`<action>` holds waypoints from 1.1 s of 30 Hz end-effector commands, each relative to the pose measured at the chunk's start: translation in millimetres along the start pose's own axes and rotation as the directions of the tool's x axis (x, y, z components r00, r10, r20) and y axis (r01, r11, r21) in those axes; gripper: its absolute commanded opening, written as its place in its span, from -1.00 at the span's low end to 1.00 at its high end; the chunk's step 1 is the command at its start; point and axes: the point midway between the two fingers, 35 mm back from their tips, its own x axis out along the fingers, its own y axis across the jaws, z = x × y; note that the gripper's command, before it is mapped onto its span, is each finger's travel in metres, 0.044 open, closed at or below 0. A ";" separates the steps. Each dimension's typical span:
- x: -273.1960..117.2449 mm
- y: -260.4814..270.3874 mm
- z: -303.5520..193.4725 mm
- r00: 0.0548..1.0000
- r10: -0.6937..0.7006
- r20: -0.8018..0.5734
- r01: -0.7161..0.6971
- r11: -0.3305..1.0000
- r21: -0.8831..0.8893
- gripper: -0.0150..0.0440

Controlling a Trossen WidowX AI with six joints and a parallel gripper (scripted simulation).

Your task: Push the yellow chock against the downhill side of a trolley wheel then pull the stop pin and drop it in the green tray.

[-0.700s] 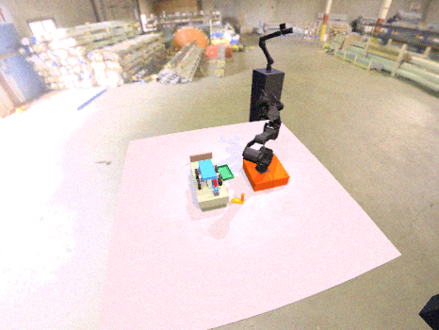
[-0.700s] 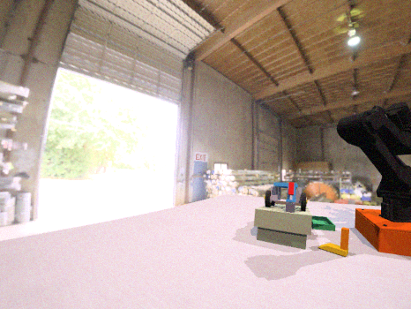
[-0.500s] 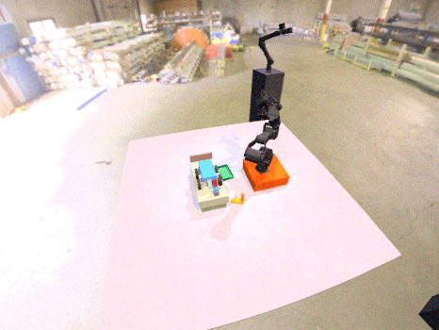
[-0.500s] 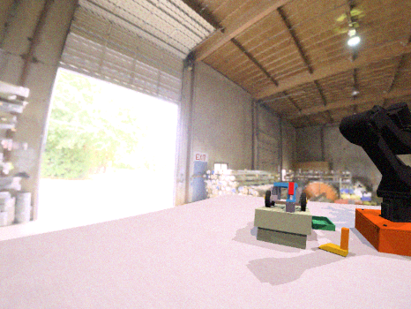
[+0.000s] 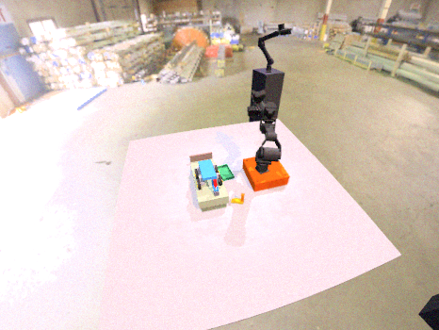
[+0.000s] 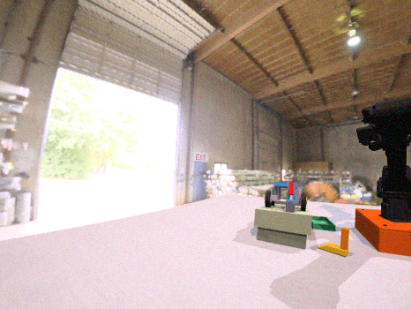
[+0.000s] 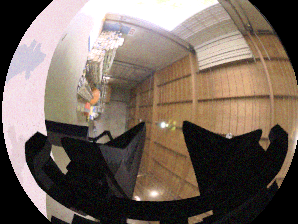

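The trolley (image 5: 207, 170) (image 6: 278, 184) with a blue top and dark wheels stands on the pale ramp (image 5: 213, 203) (image 6: 282, 220). The red-headed stop pin (image 5: 215, 183) (image 6: 291, 189) stands upright at the trolley's near end. The yellow chock (image 5: 236, 201) (image 6: 334, 249), its orange handle upright, rests on the table beside the ramp's near end, apart from the trolley. The green tray (image 5: 226, 173) (image 6: 324, 223) lies beside the ramp and shows no pin in it. My gripper (image 7: 164, 125) is partly open with nothing between its fingers, raised well away from the trolley and chock.
The arm stands on an orange base block (image 5: 266, 178) (image 6: 379, 229) to the right of the tray and chock. A brown board (image 5: 201, 157) stands at the ramp's far end. A dark pedestal (image 5: 268, 90) with another thin black arm stands behind the table.
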 end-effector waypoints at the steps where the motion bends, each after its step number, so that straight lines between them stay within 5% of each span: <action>1: 9.9 1.8 14.2 0.998 0.015 0.055 -0.024 0.986 0.166 0.15; 16: 34.2 9.6 103.1 0.931 0.082 0.355 -0.330 0.602 0.727 0.15; 33: 26.4 3.3 190.2 0.783 0.114 0.612 -0.620 0.057 0.783 0.15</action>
